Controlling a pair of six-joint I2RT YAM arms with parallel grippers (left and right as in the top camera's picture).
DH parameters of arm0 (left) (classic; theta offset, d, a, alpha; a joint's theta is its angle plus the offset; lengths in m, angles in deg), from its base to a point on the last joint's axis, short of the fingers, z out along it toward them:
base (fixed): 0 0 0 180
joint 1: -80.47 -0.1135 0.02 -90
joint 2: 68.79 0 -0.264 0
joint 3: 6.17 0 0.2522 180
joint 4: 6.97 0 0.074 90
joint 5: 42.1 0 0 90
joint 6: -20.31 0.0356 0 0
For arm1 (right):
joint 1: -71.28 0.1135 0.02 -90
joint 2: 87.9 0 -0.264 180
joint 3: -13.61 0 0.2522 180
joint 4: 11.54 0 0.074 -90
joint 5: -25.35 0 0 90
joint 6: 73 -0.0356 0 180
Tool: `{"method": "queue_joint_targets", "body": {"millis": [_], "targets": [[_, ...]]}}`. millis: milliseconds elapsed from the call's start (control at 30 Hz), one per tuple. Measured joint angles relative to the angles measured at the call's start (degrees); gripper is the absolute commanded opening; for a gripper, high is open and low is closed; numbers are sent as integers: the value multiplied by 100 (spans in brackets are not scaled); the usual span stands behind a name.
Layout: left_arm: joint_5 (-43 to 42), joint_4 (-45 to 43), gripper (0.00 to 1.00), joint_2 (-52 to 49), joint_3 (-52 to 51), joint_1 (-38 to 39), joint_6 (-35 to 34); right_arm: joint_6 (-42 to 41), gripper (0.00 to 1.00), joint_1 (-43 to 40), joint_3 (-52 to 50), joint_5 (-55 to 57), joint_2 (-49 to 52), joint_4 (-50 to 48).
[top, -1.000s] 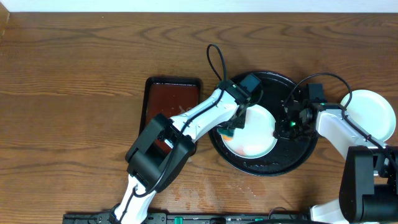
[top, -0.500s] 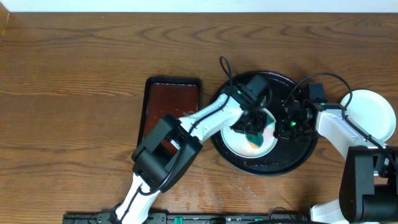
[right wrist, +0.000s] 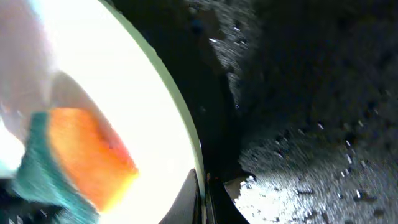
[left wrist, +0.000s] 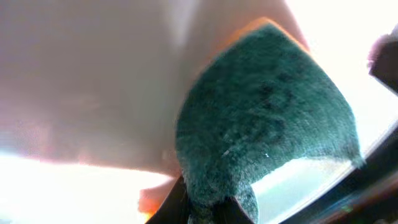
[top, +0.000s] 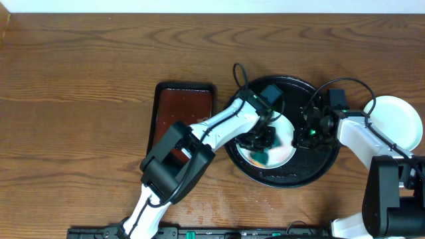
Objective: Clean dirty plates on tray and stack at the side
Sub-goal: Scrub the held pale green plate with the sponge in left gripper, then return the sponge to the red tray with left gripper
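Note:
A white plate point(top: 282, 147) lies in the black tray point(top: 319, 169). My left gripper point(top: 262, 147) is shut on a green and orange sponge point(top: 257, 157) and presses it on the plate; the sponge fills the left wrist view point(left wrist: 267, 124). My right gripper point(top: 297, 135) is shut on the plate's right rim point(right wrist: 186, 143), with the tray point(right wrist: 311, 93) under it. The sponge also shows in the right wrist view point(right wrist: 81, 149). Another white plate point(top: 398, 119) sits on the table right of the tray. The pale yellow plate is not visible.
A red-brown rectangular tray point(top: 174, 106) lies left of the black tray, partly under my left arm. The wooden table point(top: 80, 99) stretches to the left and far side.
My left gripper has swept the sponge across the plate, first right to its middle, then back down and left. The right gripper keeps its hold on the rim.

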Motion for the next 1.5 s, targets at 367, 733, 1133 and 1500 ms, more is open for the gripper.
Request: {"method": "queue_joint_targets", "body": {"millis": [367, 733, 1133, 1500], "targets": [[1751, 378, 8, 44, 393, -365, -155, -22, 1, 0, 0, -81, 15, 15], [2356, 1097, 8, 909, 555, -942, -131, -20, 1, -2, 0, 15, 15, -92], [2551, 1034, 14, 1373, -101, -2153, 302, 31, 18, -2, -2, 177, 17, -654], [2485, 927, 48, 1360, -627, -2166, 361, 85, 10, -2, -2, 114, 37, -688]]}}
